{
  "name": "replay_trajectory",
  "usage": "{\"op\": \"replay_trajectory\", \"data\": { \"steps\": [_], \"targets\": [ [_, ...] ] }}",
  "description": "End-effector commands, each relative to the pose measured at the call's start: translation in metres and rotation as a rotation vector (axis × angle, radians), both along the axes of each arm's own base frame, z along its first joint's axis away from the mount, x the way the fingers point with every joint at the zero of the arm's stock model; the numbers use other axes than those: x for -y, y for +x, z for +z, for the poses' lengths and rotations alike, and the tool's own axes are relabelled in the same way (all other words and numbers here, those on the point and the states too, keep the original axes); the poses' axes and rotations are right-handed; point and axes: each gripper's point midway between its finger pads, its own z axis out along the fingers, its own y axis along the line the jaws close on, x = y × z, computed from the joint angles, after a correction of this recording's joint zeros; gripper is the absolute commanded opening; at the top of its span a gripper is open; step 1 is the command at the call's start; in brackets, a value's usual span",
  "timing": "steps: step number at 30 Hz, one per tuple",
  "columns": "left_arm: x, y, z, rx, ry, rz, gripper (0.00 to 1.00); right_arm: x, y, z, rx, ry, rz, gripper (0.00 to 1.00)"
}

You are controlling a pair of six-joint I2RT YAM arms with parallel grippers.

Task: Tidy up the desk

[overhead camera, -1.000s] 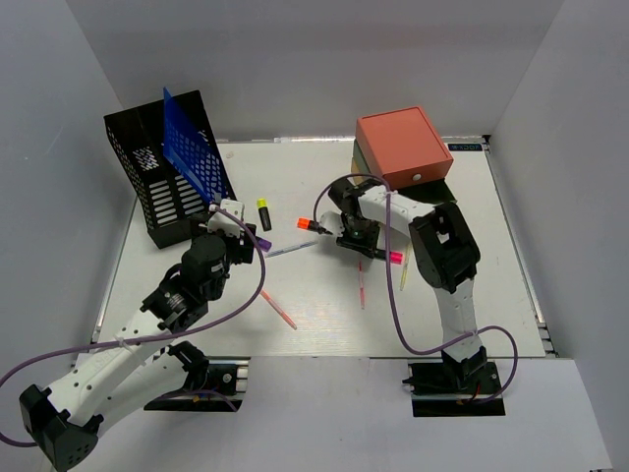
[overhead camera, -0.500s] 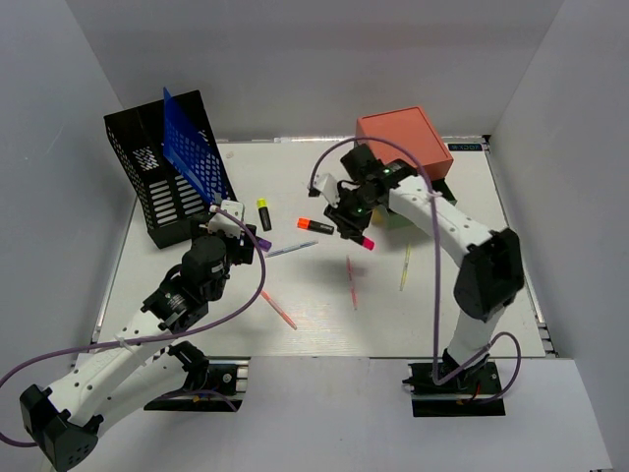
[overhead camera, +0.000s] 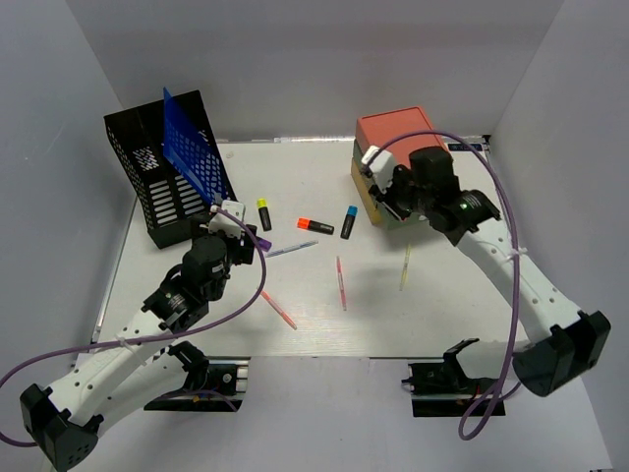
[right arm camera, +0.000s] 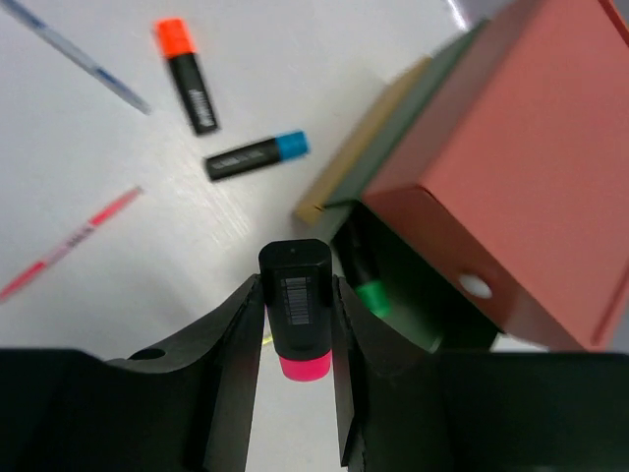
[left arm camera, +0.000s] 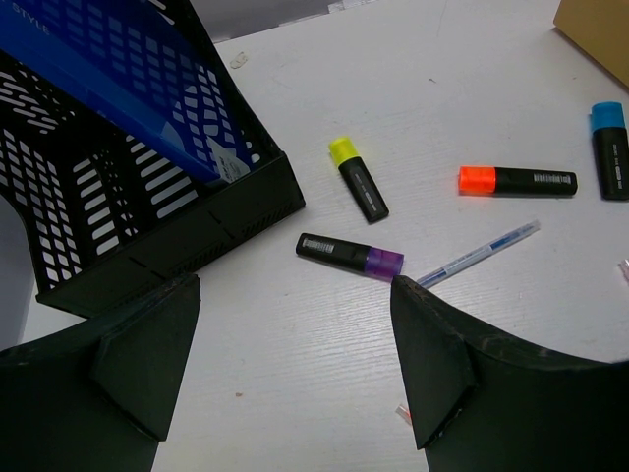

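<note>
Two jaw pairs: right jaws clamp a barcode-labelled pink highlighter (right arm camera: 295, 305) beside the drawer box (right arm camera: 531, 167); left jaws stand apart, empty, over the white desk surface (overhead camera: 314, 324). The blue folder (left arm camera: 118, 69) in the black rack (left arm camera: 206, 231) reads "STYLE"; the surface's near strip is bare.

Black mesh rack (overhead camera: 162, 208) holding blue folder (overhead camera: 192, 157); stacked drawer box (overhead camera: 398, 138); orange highlighter (overhead camera: 315, 226) beside blue-capped highlighter (overhead camera: 348, 222); pink-capped highlighter (right arm camera: 293, 295) near box.
</note>
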Motion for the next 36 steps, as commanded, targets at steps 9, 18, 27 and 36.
{"op": "replay_trajectory", "data": {
  "steps": [9,18,27,36],
  "targets": [
    [0.000,0.002,-0.006,-0.003,0.011,-0.002,0.88,0.047,0.060,0.005,0.364,0.048,-0.178,0.00],
    [0.001,0.002,-0.005,-0.001,0.008,-0.006,0.88,0.038,0.070,0.016,0.462,0.051,-0.059,0.00],
    [0.003,0.002,-0.007,-0.006,0.012,-0.013,0.88,0.035,0.068,-0.006,0.468,-0.053,0.077,0.00],
    [0.004,0.003,-0.010,-0.015,0.018,-0.020,0.88,0.049,0.064,-0.055,0.412,-0.200,0.156,0.08]
  ]
}}
